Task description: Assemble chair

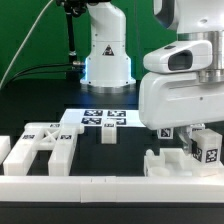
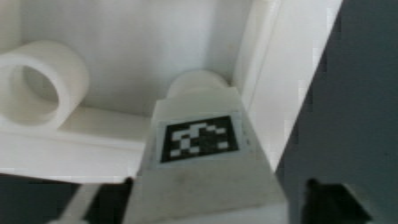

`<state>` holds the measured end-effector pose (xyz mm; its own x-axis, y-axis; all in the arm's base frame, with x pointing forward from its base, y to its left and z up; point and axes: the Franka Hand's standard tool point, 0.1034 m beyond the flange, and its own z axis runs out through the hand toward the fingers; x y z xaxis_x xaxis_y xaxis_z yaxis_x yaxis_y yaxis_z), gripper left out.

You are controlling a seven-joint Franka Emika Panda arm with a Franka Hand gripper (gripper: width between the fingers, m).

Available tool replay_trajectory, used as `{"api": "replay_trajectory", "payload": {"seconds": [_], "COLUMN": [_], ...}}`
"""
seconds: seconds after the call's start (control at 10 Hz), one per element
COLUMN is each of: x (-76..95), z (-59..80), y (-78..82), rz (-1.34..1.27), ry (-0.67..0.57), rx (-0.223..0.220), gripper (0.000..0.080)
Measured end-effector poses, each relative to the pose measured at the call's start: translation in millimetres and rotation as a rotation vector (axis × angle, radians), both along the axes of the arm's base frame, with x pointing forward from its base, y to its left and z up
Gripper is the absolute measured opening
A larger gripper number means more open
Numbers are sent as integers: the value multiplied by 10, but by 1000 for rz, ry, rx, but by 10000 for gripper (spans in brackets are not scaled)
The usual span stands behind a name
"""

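Gripper (image 1: 186, 136) sits low among tagged chair parts (image 1: 166, 161) at the exterior view's right; whether it grips the tagged block (image 2: 199, 140) beneath it cannot be told.

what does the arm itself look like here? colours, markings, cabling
The arm is glossy white with rounded casings and a shiny silver band at one joint. Its base carries a triangular warning sticker above a glowing blue light ring. Black cables hang beside the base. The fingers of the gripper are too obscured to describe.
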<state>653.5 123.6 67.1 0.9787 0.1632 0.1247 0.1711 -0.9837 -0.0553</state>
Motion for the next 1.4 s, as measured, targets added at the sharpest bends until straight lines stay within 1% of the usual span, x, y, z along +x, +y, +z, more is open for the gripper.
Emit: {"api": "replay_trajectory", "payload": {"seconds": [0.1, 0.2, 0.4, 0.5, 0.6, 0.9, 1.1, 1.2, 1.3, 1.4], "x": [0, 1, 6, 5, 3, -18, -23, -22, -22, -28], "z": [-1, -2, -10, -14, -17, -21, -21, -22, -22, -24], "y": [-2, -9, -27, -40, -63, -95, -98, -98, -97, -98], "rz": [-56, -102, -337, -519, -720, -1181, -1287, -1269, -1241, -1192], "ry": [4, 8, 14, 23, 37, 129, 148, 145, 142, 139], "rx": [6, 11, 34, 52, 82, 161, 178, 177, 174, 163], "gripper": [365, 286, 286, 286, 286, 287, 287, 393, 393, 529]}}
